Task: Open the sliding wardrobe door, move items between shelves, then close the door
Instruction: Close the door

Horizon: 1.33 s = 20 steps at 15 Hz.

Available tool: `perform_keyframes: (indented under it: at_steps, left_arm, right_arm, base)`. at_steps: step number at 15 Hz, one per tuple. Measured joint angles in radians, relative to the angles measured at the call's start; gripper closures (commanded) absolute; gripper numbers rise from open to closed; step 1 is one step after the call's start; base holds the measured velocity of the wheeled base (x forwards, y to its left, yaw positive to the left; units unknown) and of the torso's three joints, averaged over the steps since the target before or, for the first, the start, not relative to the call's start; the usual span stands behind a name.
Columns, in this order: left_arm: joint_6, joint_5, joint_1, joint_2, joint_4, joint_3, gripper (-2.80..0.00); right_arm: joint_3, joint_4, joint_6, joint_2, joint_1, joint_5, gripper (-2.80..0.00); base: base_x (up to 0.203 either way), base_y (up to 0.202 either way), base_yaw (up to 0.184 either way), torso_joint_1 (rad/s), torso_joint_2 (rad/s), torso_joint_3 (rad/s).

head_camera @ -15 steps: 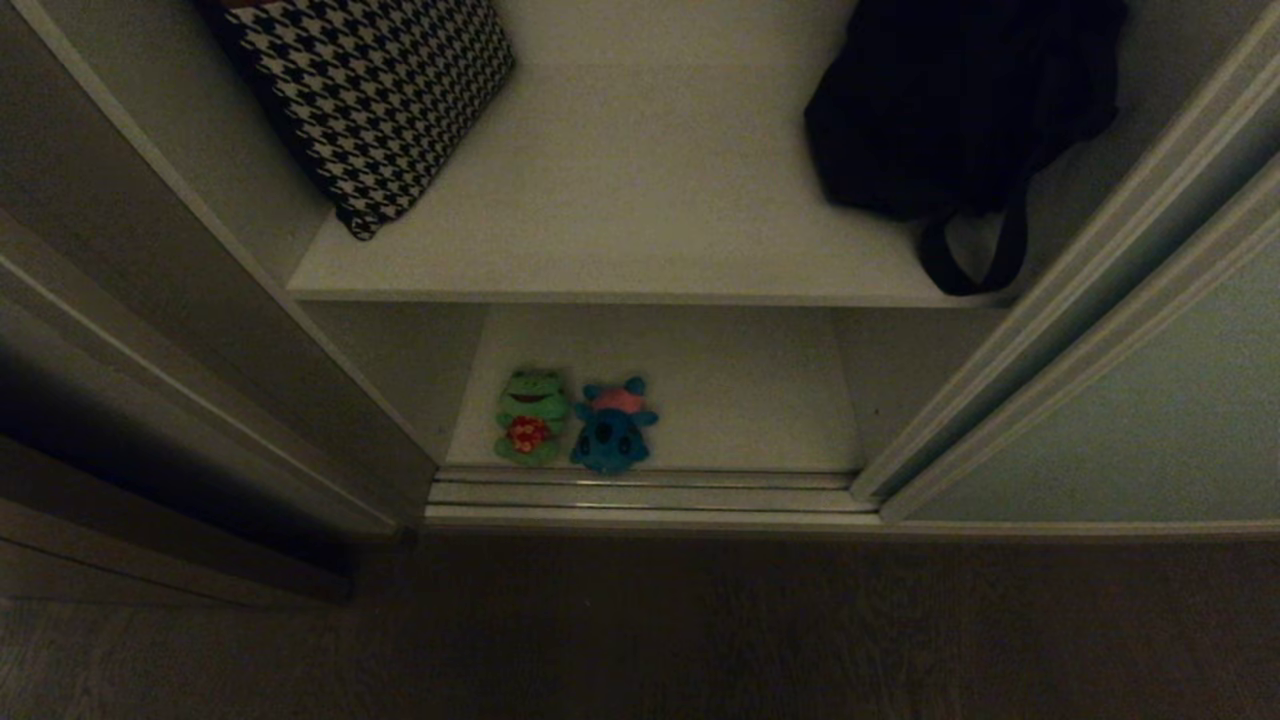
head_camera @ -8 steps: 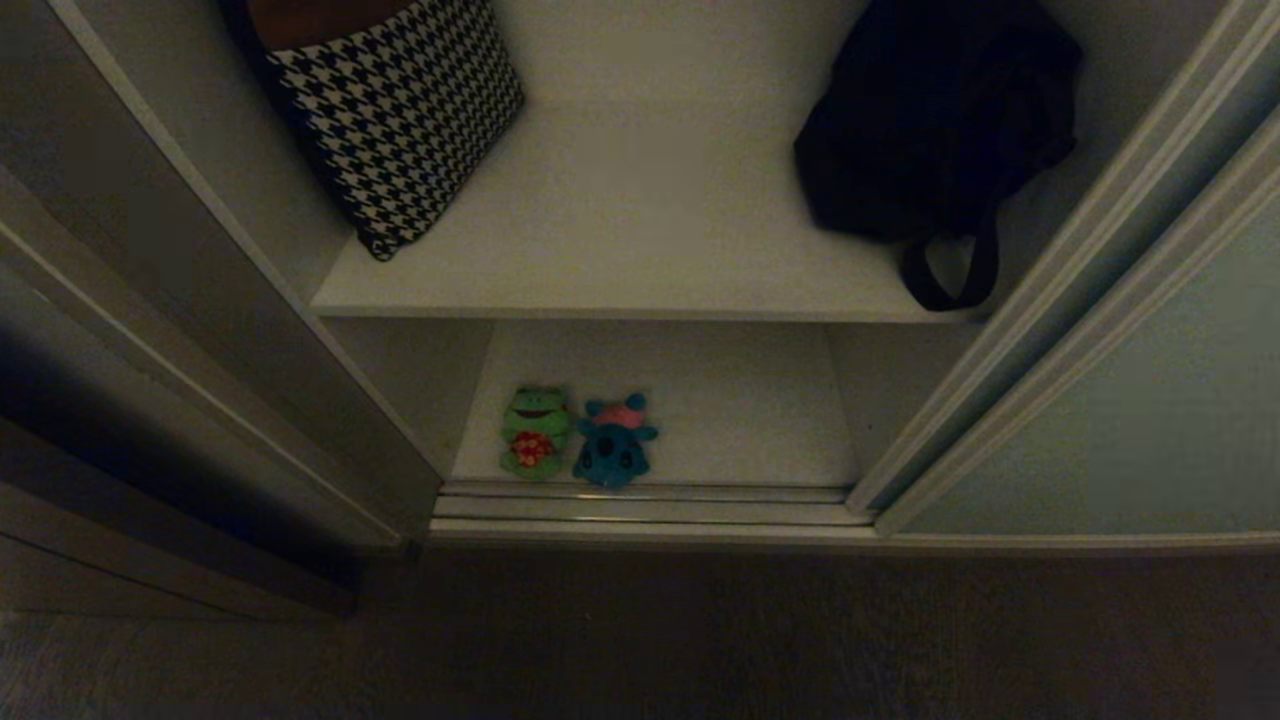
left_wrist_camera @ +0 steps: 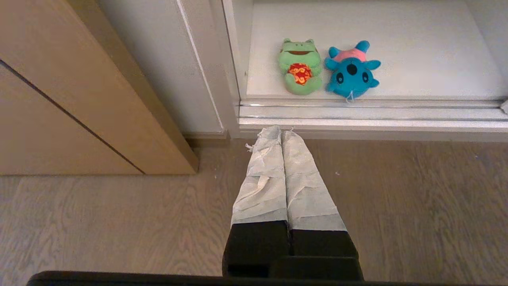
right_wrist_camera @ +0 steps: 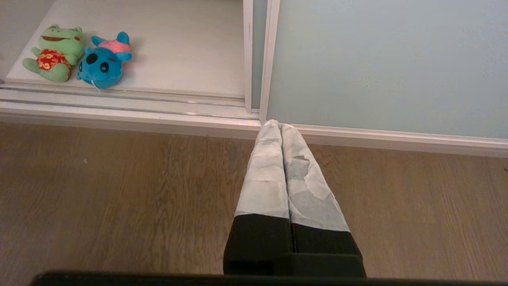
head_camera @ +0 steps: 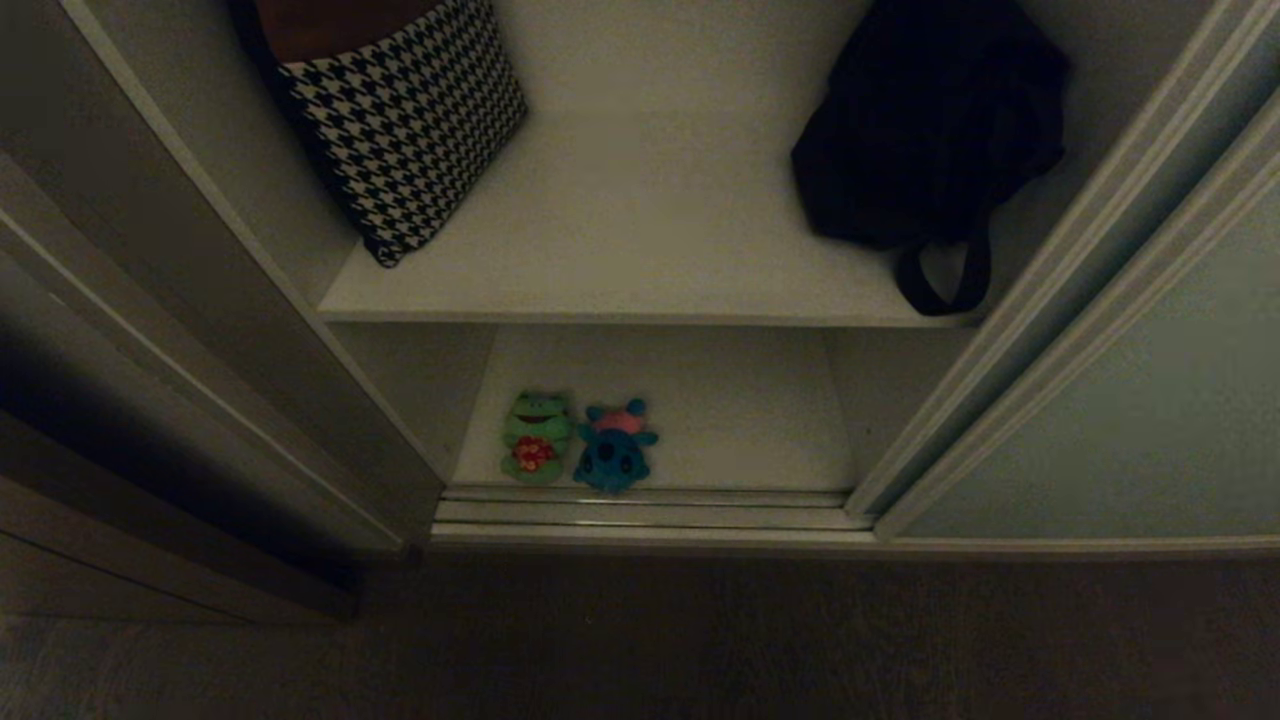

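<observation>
The sliding wardrobe door (head_camera: 1150,400) is being kept slid aside at right; the green frog plush (head_camera: 537,438) and blue creature plush (head_camera: 613,446) are being carried side by side on the lower shelf (head_camera: 740,420); the left gripper (left_wrist_camera: 281,133) and right gripper (right_wrist_camera: 277,126) are being held clenched and empty above the wooden floor (left_wrist_camera: 119,222).

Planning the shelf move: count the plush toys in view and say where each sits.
2. The green frog and the blue creature lie side by side on the lower shelf, near its front edge, frog toward the robot's left. None shows on the upper shelf.
</observation>
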<state>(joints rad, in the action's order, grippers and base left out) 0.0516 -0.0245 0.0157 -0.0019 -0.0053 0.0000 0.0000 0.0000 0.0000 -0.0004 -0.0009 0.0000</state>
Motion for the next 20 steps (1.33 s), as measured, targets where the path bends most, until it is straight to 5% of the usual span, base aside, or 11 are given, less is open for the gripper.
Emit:
perform_keyframes:
  at_steps: [9,16,20]
  left_arm:
    - [0.000,0.000,0.000,0.001,0.000,0.000,0.00]
    - [0.000,0.000,0.000,0.002,0.000,0.000,0.00]
    - [0.000,0.000,0.000,0.002,0.000,0.000,0.00]
  right_arm:
    - [-0.041,0.030,-0.003,0.001,0.000,-0.014,0.00]
    - [-0.769,0.573,0.003,0.161,0.024,-0.013,0.00]
    - [-1.064,0.759,0.106,0.353,0.123,0.000,0.00]
  base:
    - [0.000,0.000,0.000,0.000,0.00,0.000]
    - [0.000,0.000,0.000,0.000,0.00,0.000]
    - [0.000,0.000,0.000,0.000,0.00,0.000]
